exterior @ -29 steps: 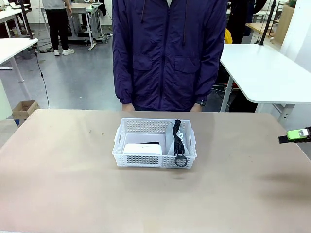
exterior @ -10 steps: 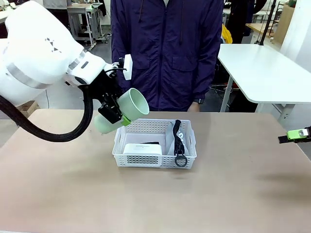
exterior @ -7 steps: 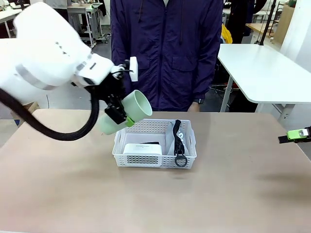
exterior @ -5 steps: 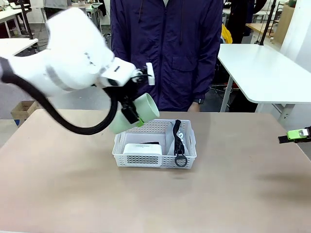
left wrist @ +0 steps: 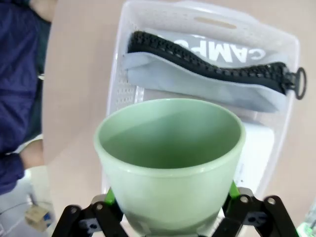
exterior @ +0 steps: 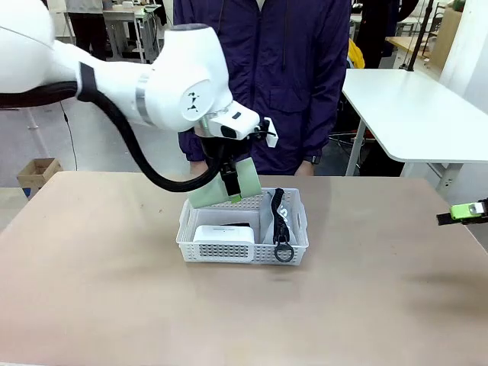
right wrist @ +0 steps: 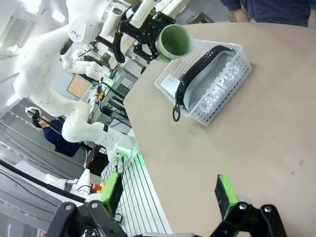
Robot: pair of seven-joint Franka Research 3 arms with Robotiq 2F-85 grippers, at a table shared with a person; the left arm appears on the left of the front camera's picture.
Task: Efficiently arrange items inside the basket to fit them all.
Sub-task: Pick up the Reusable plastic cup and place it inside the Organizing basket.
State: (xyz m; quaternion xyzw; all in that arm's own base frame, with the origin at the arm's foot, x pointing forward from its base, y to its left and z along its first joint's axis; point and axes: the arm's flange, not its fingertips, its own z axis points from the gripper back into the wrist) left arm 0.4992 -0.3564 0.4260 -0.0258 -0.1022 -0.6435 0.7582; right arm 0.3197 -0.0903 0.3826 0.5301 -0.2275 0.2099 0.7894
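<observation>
We hold the pale green plastic cup [exterior: 226,187] clamped in our left gripper [left wrist: 168,217], jaws tight on its sides, above the far-left corner of the shallow white lattice plastic basket [exterior: 293,248]. Next we probably lower it behind the white rectangular box [exterior: 223,234], beside the grey "CAMPUS" pouch [left wrist: 207,74]. Our right gripper [right wrist: 170,207] idles with jaws wide.

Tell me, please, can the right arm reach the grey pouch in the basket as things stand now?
Probably yes. The right gripper is open and empty at the table's right edge, with bare table between it and the basket. The pouch stands on that near side. The left gripper holds the cup over the other side.
</observation>
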